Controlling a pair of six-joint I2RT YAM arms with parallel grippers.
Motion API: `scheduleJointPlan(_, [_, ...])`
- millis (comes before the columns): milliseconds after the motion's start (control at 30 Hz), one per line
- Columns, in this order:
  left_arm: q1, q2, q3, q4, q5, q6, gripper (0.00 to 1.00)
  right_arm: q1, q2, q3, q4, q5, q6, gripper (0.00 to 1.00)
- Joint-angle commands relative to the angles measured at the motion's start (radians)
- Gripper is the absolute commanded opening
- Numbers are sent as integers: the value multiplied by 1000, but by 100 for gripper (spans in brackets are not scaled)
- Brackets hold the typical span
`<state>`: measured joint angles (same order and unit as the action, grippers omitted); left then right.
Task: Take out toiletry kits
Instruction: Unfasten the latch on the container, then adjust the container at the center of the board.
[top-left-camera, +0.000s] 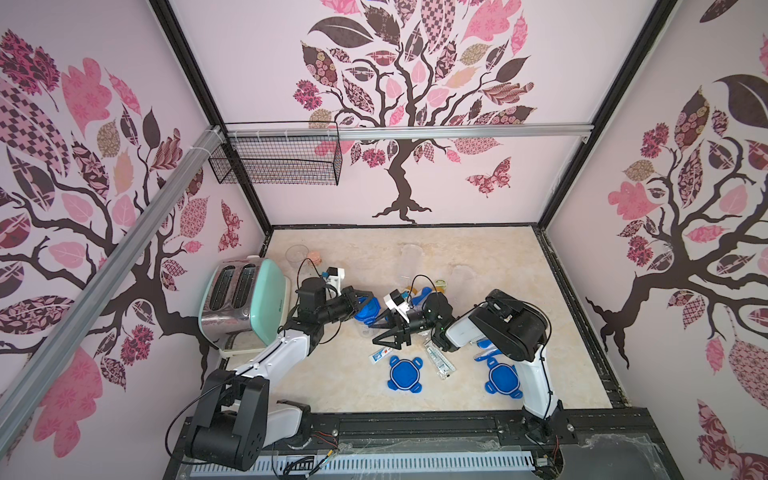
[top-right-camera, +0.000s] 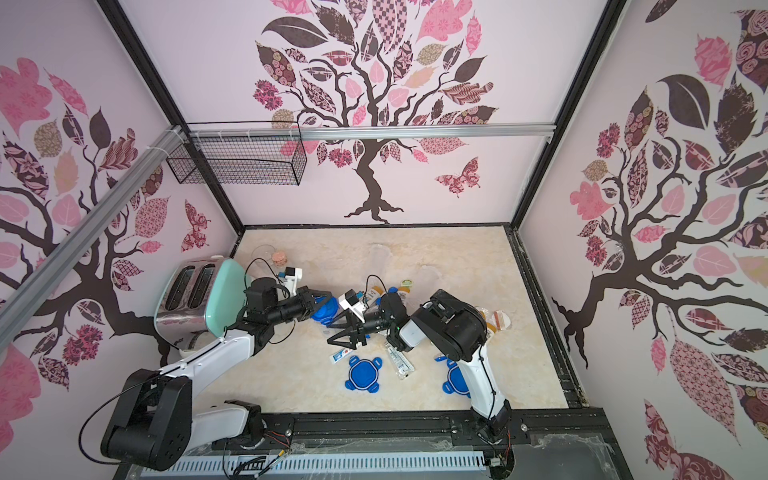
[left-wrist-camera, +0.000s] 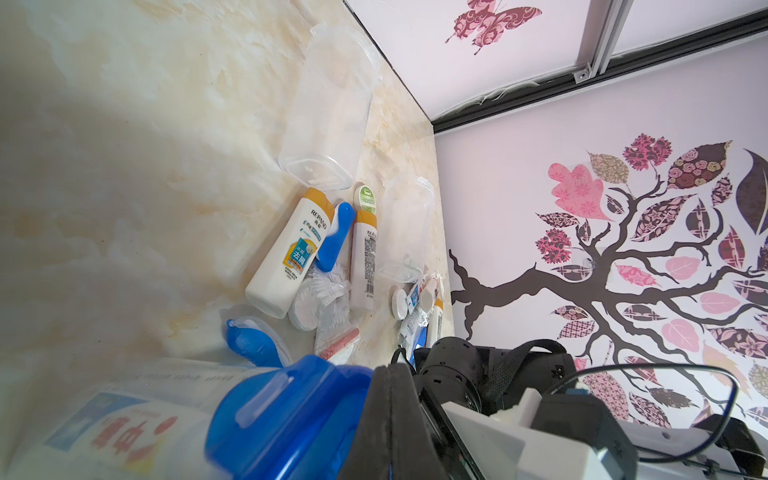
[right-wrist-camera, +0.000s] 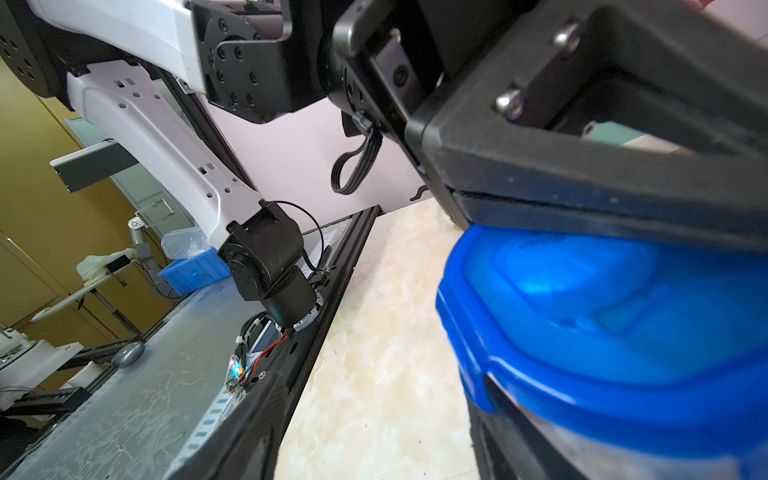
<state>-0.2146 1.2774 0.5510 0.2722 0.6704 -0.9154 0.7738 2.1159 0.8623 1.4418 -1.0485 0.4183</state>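
Loose toiletry kit items lie by the back right: white bottles with yellow caps, a blue toothbrush and a green-topped tub. A toothpaste tube and a clear-wrapped packet lie nearer the front. My left gripper is shut on a clip of the blue lid of a labelled clear canister. My right gripper stands open beside that lid, one finger against its edge and bare table between the jaws.
Two empty clear canisters lie near the back. Two loose blue lids rest at the front. A mint toaster stands at the left, with a glass jar behind it. A wire basket hangs on the wall.
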Motion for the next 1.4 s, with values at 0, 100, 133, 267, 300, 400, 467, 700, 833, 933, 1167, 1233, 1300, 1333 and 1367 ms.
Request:
scheduleJointPlan(0, [-7,77,-70,-228,-75,49,3,29,-42,35,186,-39,-44,69])
scheduleJointPlan(100, [-8,81,-68,-231,-76,50,2,32,-39,36,234,-47,-63,69])
scheduleJointPlan(133, [-8,82,-69,-234,-77,50,3,34,-36,37,245,-51,-68,69])
scheduleJointPlan(267, [-9,83,-64,-240,-78,51,2,41,-27,46,246,-57,-89,69])
scheduleJointPlan(300, [-9,81,-63,-243,-79,50,2,41,-27,47,233,-58,-90,69])
scheduleJointPlan(400, [-10,71,-55,-247,-76,49,2,41,-34,32,213,-50,-95,72])
scheduleJointPlan(467, [-10,57,-41,-264,-78,50,2,41,-53,13,174,-31,-101,74])
scheduleJointPlan(700, [-10,-20,45,-372,-94,83,9,40,-163,-52,-110,-17,-205,78])
scheduleJointPlan(833, [-11,-64,115,-443,-108,111,18,38,-220,-85,-273,-30,-274,79])
scheduleJointPlan(933, [-10,-81,174,-494,-109,135,27,29,-252,-97,-368,-38,-296,79])
scheduleJointPlan(1167, [-9,-162,279,-650,-164,223,44,-50,-302,-99,-395,-59,-206,79])
scheduleJointPlan(1233, [-9,-204,285,-691,-205,236,46,-82,-317,-86,-436,-56,-205,79])
scheduleJointPlan(1300, [-8,-246,288,-745,-250,258,47,-119,-330,-58,-535,-52,-244,80])
scheduleJointPlan(1333, [-7,-266,287,-773,-271,269,47,-138,-332,-37,-587,-45,-268,80])
scheduleJointPlan(1367, [-6,-285,284,-794,-280,279,48,-154,-330,-13,-645,-29,-287,80])
